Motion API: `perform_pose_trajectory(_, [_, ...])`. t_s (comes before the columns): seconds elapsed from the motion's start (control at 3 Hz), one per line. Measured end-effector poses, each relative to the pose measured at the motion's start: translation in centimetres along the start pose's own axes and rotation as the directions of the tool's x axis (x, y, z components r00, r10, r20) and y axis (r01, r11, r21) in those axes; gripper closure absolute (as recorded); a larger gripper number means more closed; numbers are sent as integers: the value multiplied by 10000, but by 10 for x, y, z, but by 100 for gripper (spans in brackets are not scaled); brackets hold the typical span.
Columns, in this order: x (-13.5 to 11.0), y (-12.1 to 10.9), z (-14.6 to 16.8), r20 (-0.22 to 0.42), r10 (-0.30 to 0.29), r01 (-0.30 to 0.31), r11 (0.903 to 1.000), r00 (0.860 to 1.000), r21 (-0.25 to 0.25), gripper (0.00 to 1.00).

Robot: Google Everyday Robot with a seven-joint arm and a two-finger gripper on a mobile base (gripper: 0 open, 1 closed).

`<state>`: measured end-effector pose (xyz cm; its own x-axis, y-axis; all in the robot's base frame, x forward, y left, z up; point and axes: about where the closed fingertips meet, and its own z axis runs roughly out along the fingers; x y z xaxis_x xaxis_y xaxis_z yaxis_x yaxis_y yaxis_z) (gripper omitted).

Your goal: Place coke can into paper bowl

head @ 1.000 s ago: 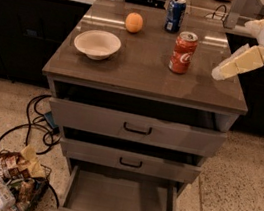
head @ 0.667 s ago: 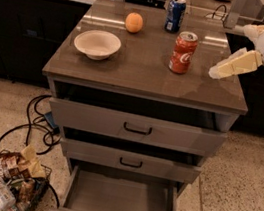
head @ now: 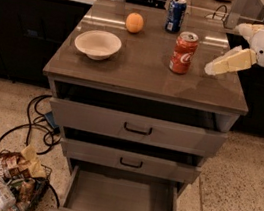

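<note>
The gripper (head: pixel 215 67) hangs just right of the coke can (head: pixel 183 52), near but apart from it, low over the cabinet top (head: pixel 142 76). It is spread fully open.

Step in hand: approach and grasp. The coke can stands upright right of centre; the paper bowl (head: pixel 97 44) sits well apart to the left, empty.

- Approach level from the right and centre on the can's body before closing – a glancing touch would likely tip it.
- Keep clear of the blue can (head: pixel 176 15) and the orange (head: pixel 134 22) behind.

Markings: white script on the red can, too small to read; the blue can's label is unreadable.
</note>
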<state>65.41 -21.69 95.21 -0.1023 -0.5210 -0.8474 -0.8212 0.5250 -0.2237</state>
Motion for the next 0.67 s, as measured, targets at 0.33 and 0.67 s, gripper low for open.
perform_pose_trajectory(0.33, [-8, -9, 23, 1226, 130, -98, 9996, 9924, -270, 0])
perform_pose_trajectory(0.67, [-16, -15, 46, 2303, 300, -184, 9985, 9727, -522, 0])
